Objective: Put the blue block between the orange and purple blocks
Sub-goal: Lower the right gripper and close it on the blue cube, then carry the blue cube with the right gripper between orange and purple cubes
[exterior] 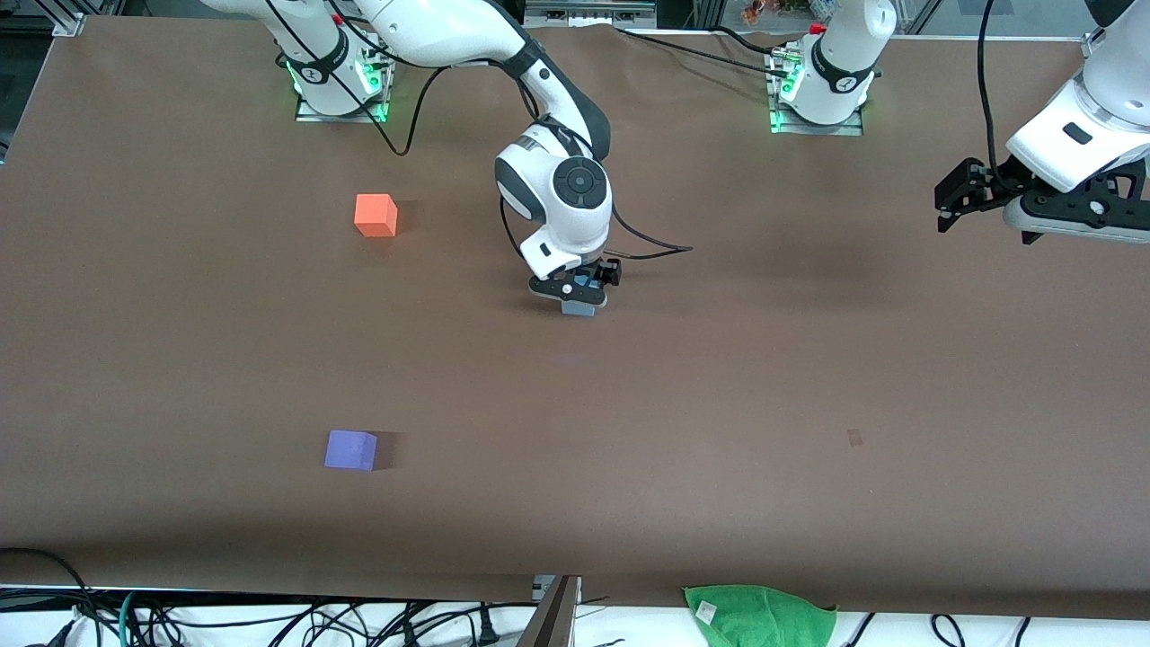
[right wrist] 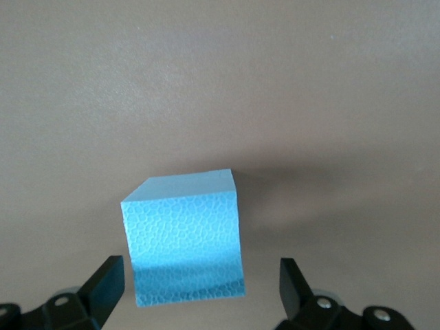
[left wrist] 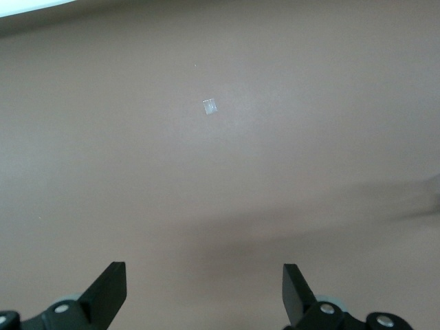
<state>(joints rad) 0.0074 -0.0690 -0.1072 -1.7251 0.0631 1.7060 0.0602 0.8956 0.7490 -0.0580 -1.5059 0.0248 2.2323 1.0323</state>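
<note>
The light sky-blue block rests on the brown table near its middle. My right gripper is low over it, open, with a finger on each side and a gap to each. In the right wrist view the blue block sits between the fingers of the right gripper, untouched. The orange block lies toward the right arm's end, farther from the front camera. The purple block lies nearer to that camera, roughly in line with it. My left gripper waits open and empty above the left arm's end; it also shows in its wrist view.
A green cloth lies at the table's near edge. A small pale mark is on the table toward the left arm's end, also in the left wrist view. Cables hang along the near edge.
</note>
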